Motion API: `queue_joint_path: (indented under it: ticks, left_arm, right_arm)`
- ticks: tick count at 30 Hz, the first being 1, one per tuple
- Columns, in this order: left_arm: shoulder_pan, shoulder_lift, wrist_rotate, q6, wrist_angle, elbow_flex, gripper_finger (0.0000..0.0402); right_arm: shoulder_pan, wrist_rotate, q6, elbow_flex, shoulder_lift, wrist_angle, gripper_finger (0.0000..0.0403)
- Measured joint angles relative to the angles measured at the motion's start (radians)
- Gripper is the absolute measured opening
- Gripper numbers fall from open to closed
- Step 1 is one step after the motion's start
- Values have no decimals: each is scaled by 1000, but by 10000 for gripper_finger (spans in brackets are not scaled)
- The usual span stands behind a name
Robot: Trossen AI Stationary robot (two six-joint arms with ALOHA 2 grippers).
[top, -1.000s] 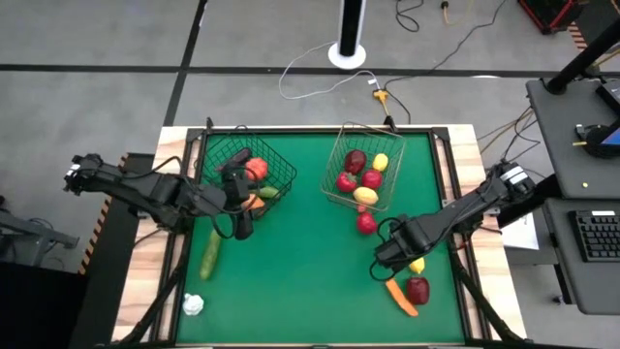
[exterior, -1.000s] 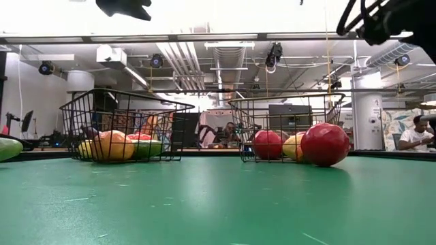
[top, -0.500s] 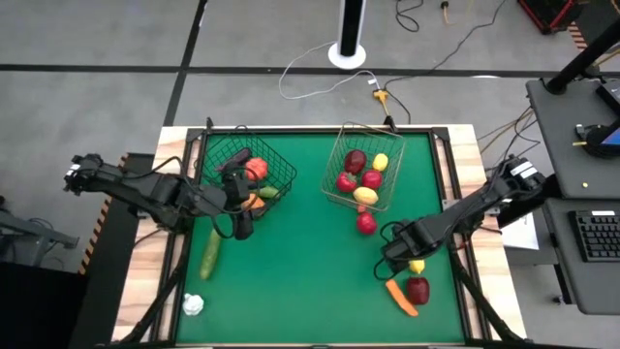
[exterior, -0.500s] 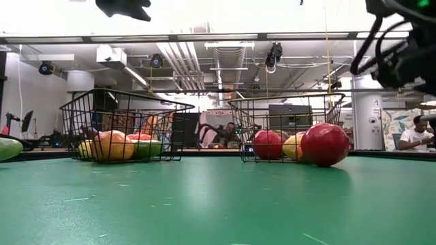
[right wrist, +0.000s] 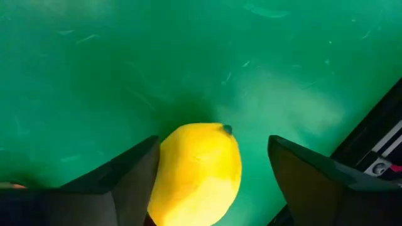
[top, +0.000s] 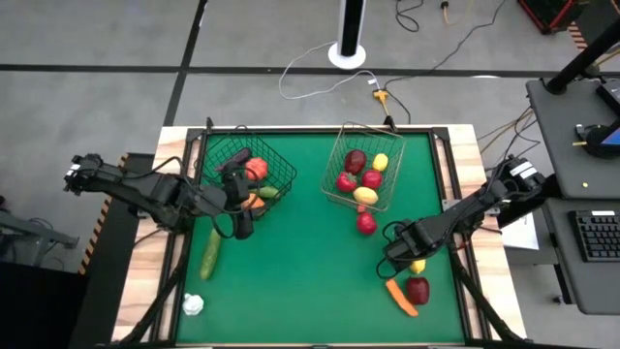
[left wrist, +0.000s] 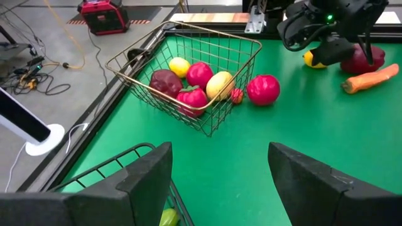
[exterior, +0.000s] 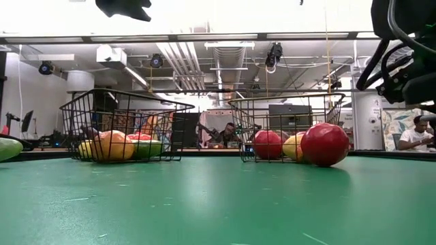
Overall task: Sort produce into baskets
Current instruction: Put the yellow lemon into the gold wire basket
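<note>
The right claw (top: 405,258) is parked low over the table's (top: 300,281) green top, near its right edge, and its two fingers (right wrist: 135,172) are spread wide with nothing pinched yet. Right between them a yellow lemon (right wrist: 196,172) can be seen, lying on the mat, so the thing to be picked sits basically dead centre under the claw. Its long axis looks to run roughly along the gap between the fingers rather than across it, meaning the narrower width would be squeezed, which is probably the easy way to take it. One finger seems almost touching the fruit's side, the other is kept a bit apart, though real contact can't be confirmed.

Just beside that spot, toward the table's near edge, a carrot (top: 401,298) and a dark red apple (top: 418,289) are left loose. A red ball-shaped fruit (top: 366,223) is sat just outside the pale wire basket (top: 339,155), which is already loaded with red and yellow pieces.

The left claw (top: 239,189) is held up at the near edge of the dark basket (top: 286,167), open and empty, well apart from the lemon, so the right arm is clearly the nearer one. A cucumber (top: 210,254) and a white piece (top: 194,304) are waiting on the left side.
</note>
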Motion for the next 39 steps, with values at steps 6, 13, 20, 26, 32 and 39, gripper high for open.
queue_joint_path:
  ticks: [6,13,20,26,32,39]
  left_arm:
    - [0,0,-3,0,0,-1,244]
    - [0,0,-4,-1,0,-2,244]
    - [0,0,-7,-6,-1,-6,244]
    - [0,0,-7,-7,0,-6,244]
    - [0,0,-7,-9,-1,-6,244]
    - [0,10,-6,-9,-4,-6,244]
  right_arm:
    - [0,1,9,0,0,0,223]
    - [0,20,12,0,0,-1,152]
    - [0,81,21,32,-9,-23,88]
    - [0,146,26,97,-38,-105,44]
    - [1,129,55,193,-63,-197,42]
    - [33,76,-140,243,-65,-189,127]
